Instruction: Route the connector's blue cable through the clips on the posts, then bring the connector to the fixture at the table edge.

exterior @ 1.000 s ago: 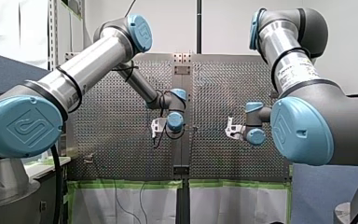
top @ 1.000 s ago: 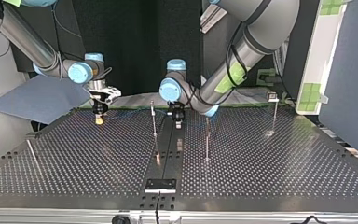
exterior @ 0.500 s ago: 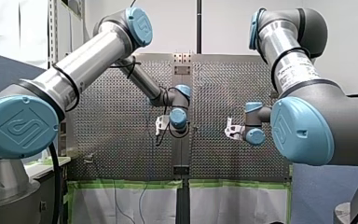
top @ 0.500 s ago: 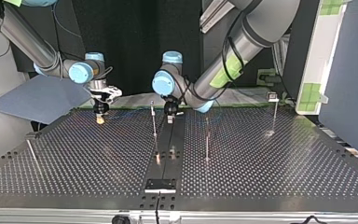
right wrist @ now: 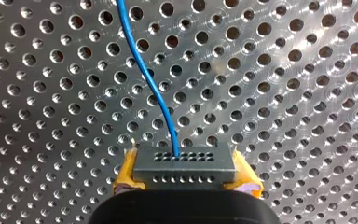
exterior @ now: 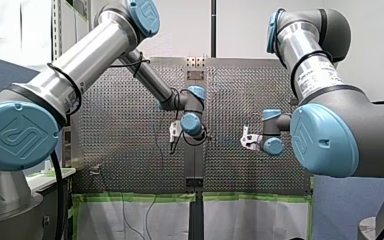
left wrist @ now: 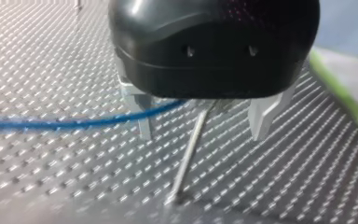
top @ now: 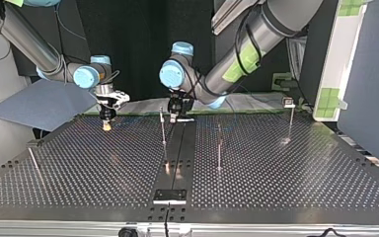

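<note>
The perforated metal bench (top: 286,182) carries a dark strip (top: 180,148) down its middle in the top view, ending at a black fixture plate (top: 170,196) at the near edge. Thin rods stand on it: a left post (top: 163,131) and a right post (top: 219,148) flanking the strip, a clip-topped post (top: 290,123) far right, and a leaning post (top: 33,160) far left.

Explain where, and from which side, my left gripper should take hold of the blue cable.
Probably the straight stretch of the blue cable beside the post, taken from above by the left gripper, fingers closing across it: it runs thin and low over the table.
</note>
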